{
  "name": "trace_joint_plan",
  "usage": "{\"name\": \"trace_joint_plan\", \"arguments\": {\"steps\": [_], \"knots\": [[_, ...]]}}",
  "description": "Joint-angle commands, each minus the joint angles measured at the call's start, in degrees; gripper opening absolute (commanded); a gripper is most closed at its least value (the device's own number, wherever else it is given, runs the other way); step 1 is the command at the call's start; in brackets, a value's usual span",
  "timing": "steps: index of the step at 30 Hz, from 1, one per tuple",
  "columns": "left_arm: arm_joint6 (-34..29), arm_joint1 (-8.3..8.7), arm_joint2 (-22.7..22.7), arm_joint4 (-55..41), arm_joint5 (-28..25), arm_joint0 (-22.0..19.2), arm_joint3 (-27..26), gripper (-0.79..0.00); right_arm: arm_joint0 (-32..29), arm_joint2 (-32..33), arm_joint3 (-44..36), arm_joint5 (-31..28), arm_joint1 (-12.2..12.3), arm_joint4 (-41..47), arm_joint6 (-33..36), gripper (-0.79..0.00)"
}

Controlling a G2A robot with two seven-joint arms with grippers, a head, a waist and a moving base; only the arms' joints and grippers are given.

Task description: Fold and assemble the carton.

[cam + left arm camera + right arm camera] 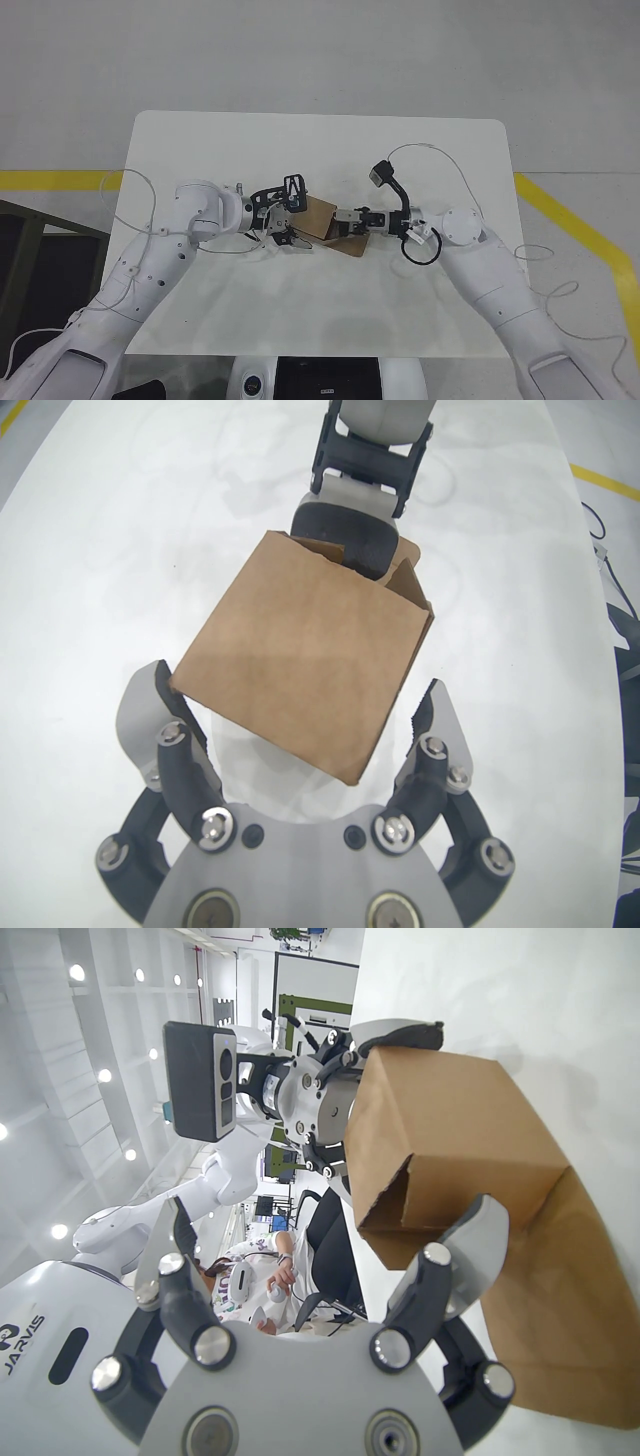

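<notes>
White table [200,140], brown carton [305,640]; left pincer [297,685] spread around it, right pincer [330,1210] spread

The right gripper [330,1210] is spread wide, with one finger at the open end of the brown carton [450,1128]. A broad flap of the carton sticks out above the white tabletop [500,983]. The left gripper [345,1103] straddles the carton's left end.

carton [300,660] far end, hidden behind right gripper [352,550]
</notes>
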Motion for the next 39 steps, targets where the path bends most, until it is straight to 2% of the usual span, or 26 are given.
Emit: {"name": "trace_joint_plan", "arguments": {"steps": [1,8,14,26,32,39], "knots": [[-0.2,-0.01,0.1,-0.1,-0.1,0.0,0.0,0.000,-1.3,1.6,-1.5,0.7,0.6,-1.1,-1.0,0.000],[-0.7,-0.08,0.3,-0.6,0.0,-0.2,0.2,0.000,-6.9,5.4,-9.1,5.6,2.2,-2.8,-2.0,0.000],[-1.1,-0.16,0.5,-0.9,0.3,-0.4,0.1,0.000,-10.7,5.2,-13.3,8.0,2.3,-2.1,-6.2,0.000],[-1.3,-0.20,0.5,-1.1,0.5,-0.6,0.2,0.000,-10.5,3.3,-11.4,4.8,1.0,-2.2,-16.0,0.000],[-1.3,-0.18,0.4,-1.1,0.4,-0.6,0.2,0.000,-8.8,1.2,-9.8,4.1,0.3,-2.0,-15.1,0.000],[-1.2,-0.07,0.1,-1.0,0.4,-0.4,0.4,0.000,-8.0,1.8,-8.1,3.6,0.3,-2.6,-13.1,0.000]]}}
